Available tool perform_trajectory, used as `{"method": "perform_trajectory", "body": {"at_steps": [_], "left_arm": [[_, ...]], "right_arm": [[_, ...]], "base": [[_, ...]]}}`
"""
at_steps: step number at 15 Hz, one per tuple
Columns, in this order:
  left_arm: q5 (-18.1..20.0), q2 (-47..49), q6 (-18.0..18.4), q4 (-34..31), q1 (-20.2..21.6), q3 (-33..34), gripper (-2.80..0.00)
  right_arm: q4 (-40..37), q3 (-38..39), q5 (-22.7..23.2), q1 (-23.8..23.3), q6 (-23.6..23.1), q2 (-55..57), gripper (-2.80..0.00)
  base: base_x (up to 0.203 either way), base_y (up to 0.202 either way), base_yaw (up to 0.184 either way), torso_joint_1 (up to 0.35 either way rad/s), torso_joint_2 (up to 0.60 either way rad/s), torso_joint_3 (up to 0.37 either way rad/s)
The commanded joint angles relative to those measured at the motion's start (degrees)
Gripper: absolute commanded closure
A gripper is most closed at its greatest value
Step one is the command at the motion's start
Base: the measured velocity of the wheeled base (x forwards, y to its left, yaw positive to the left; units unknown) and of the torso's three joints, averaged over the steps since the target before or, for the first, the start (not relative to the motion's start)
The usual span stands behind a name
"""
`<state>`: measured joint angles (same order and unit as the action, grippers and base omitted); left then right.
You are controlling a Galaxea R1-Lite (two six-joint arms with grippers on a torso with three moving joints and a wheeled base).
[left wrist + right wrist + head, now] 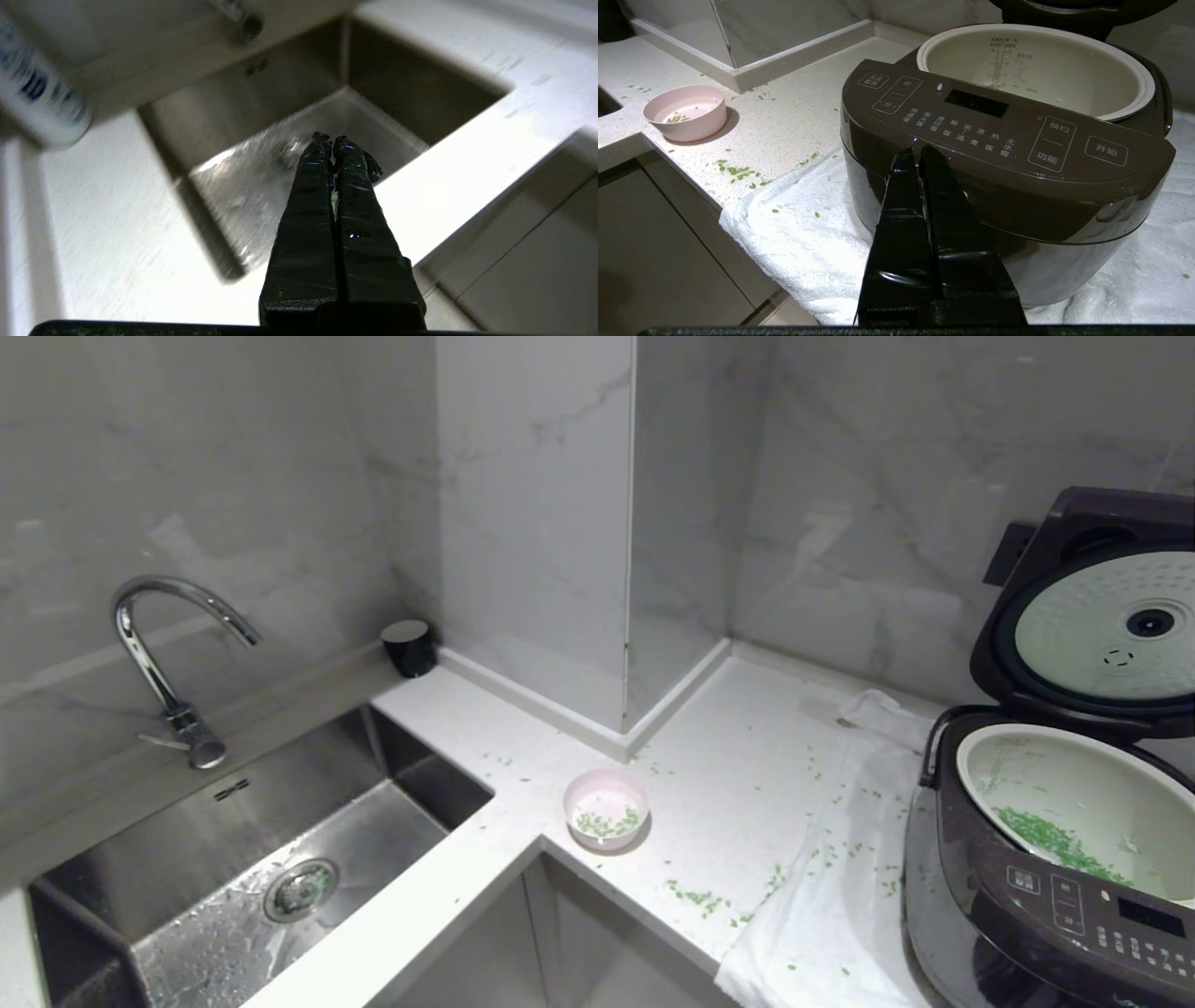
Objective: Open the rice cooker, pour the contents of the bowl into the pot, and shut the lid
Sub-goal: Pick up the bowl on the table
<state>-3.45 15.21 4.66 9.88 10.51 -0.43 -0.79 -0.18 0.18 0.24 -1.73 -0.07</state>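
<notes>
The rice cooker [1046, 915] stands at the right on a white towel, its lid [1092, 616] raised with the silvery inner plate facing out. Its white pot [1092, 803] holds green contents [1055, 840] along the bottom. The pink bowl [606, 808] sits upright on the counter near the inner corner, a few green bits left inside. My left gripper [331, 138] is shut, hanging over the sink with only a tiny speck stuck between its fingers. My right gripper [916, 151] is shut and empty, high in front of the rice cooker [999, 140], the bowl [686, 112] off to one side. Neither arm shows in the head view.
A steel sink [252, 859] with a chrome tap [168, 653] lies at the left. Green bits are scattered over the counter [709, 775] and the white towel [831, 915]. A small black cup [409, 646] stands by the wall. A white bottle [37, 102] is beside the sink.
</notes>
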Motion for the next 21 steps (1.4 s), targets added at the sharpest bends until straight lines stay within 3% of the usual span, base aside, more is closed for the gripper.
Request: {"method": "perform_trajectory", "body": {"at_steps": [1,2,3,7,10,12,16,17,18,21], "left_arm": [[13.48,0.15,-0.76,1.89,0.30,1.18,0.00],[19.43,0.16,-0.85,2.34,0.30,1.20,0.00],[21.39,0.16,-0.97,2.87,0.30,1.31,0.00],[22.35,0.08,-0.96,3.04,-0.45,1.17,0.00],[23.14,0.14,-1.29,2.45,-7.39,-0.60,0.00],[20.58,-0.19,-1.23,1.52,-12.56,-1.73,0.00],[18.19,-12.69,-1.43,-1.92,-10.72,-0.14,0.00],[15.58,-14.98,-1.04,-4.40,-10.49,-0.43,0.00],[10.55,-15.54,-0.40,-6.33,-10.35,-0.51,0.00],[6.22,-15.39,1.96,-8.63,-10.24,-0.20,0.00]], "right_arm": [[-0.01,0.01,-0.01,0.02,-0.03,0.07,0.00],[-0.01,0.01,-0.01,0.03,-0.03,0.07,0.00],[-0.01,0.01,-0.01,0.02,-0.03,0.07,0.00],[-0.01,0.01,-0.01,0.02,-0.03,0.07,0.00],[-0.01,0.01,-0.01,0.02,-0.03,0.07,0.00],[-0.01,0.01,-0.01,0.02,-0.03,0.07,0.00],[-0.01,0.01,-0.01,0.02,-0.03,0.07,0.00],[-0.01,0.01,-0.01,0.02,-0.03,0.07,0.00],[0.05,0.01,-0.01,0.02,-0.03,0.07,0.00],[-0.01,0.01,-0.01,0.02,-0.03,0.07,0.00]], "base": [[0.000,0.000,0.000,0.000,0.00,0.000],[0.000,0.000,0.000,0.000,0.00,0.000],[0.000,0.000,0.000,0.000,0.00,0.000],[0.000,0.000,0.000,0.000,0.00,0.000],[0.000,0.000,0.000,0.000,0.00,0.000],[0.000,0.000,0.000,0.000,0.00,0.000],[0.000,0.000,0.000,0.000,0.00,0.000],[0.000,0.000,0.000,0.000,0.00,0.000],[0.000,0.000,0.000,0.000,0.00,0.000],[0.000,0.000,0.000,0.000,0.00,0.000]]}}
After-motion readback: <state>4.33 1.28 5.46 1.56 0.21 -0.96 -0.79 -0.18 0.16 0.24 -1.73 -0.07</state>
